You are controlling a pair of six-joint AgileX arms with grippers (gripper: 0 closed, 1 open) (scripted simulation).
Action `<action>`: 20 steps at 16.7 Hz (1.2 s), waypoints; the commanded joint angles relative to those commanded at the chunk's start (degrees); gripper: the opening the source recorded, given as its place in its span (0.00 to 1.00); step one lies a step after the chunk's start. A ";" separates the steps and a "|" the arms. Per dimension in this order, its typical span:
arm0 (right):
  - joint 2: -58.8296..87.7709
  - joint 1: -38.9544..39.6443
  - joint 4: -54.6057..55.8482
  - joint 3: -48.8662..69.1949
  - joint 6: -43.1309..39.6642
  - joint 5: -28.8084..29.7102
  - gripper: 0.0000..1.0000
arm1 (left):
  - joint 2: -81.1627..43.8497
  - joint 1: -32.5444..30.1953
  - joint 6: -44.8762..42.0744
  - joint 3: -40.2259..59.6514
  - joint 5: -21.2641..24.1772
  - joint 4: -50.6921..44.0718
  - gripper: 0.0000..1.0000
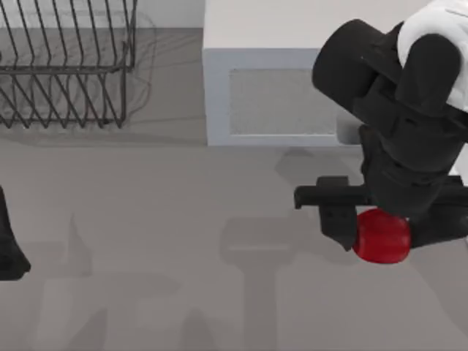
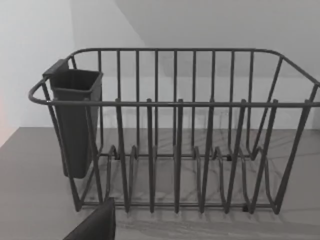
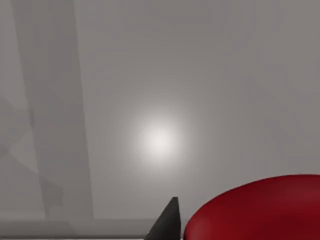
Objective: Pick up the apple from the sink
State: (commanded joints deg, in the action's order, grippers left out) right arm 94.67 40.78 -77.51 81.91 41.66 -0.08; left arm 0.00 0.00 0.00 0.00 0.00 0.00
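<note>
Looking down from above, you see the right gripper [image 1: 382, 228] set over the apple [image 1: 380, 237] at the right of the grey surface [image 1: 183, 241], one dark finger [image 1: 338, 225] touching its left flank. The other finger is hidden, so you cannot tell whether it grips. The left gripper [image 1: 11, 248] idles at the left edge, facing the dish rack [image 2: 175, 130].

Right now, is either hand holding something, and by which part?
The right hand sits around the apple, fingers at its sides; whether it is clamped cannot be told. The left arm is parked at the table's left edge.
</note>
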 joint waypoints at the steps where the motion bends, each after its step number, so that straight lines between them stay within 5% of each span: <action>1: 0.13 0.00 0.73 -0.73 0.00 0.00 0.00 | 0.00 0.00 0.00 0.00 0.00 0.00 1.00; 9: 3.59 0.36 21.65 -17.11 0.23 0.08 0.00 | 0.00 0.00 0.00 0.00 0.00 0.00 1.00; 15: 4.41 0.48 24.97 -20.29 0.33 0.09 0.00 | 0.00 0.00 0.00 0.00 0.00 0.00 1.00; 20: 4.41 0.48 24.97 -20.29 0.33 0.09 0.38 | 0.00 0.00 0.00 0.00 0.00 0.00 1.00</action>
State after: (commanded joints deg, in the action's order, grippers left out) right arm 99.08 41.27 -52.54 61.62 41.99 0.01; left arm 0.00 0.00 0.00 0.00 0.00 0.00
